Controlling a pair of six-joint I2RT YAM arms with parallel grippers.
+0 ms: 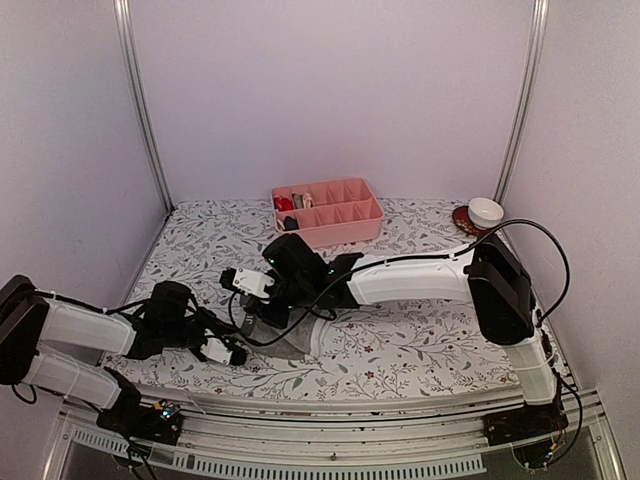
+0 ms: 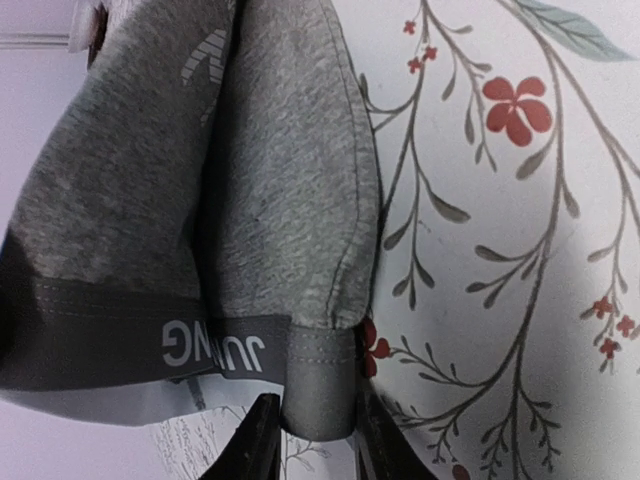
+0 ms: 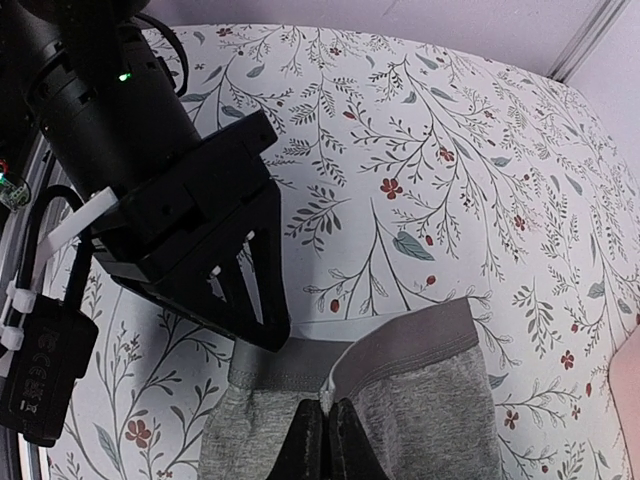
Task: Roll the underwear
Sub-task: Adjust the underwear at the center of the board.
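While the left gripper point(image 2: 318, 445) nips the waistband fold of the boxer-briefs point(image 1: 288, 338), tented on the floral table point(image 1: 420, 340) near its front middle, the right gripper point(image 3: 325, 440), fingers pressed together, pinches grey cloth alongside. Best bet: hold that edge taut and level, then roll tight.

Both arms have white shells and black joints. The right arm point(image 1: 420, 278) reaches beside the pink tray point(image 1: 355, 228). The left arm point(image 1: 85, 335), farther from this tray, carries a green light point(image 3: 124, 76), a black cable point(image 3: 36, 222) with white ties (plastic ones), and a black angular end effector point(image 3: 262, 335).
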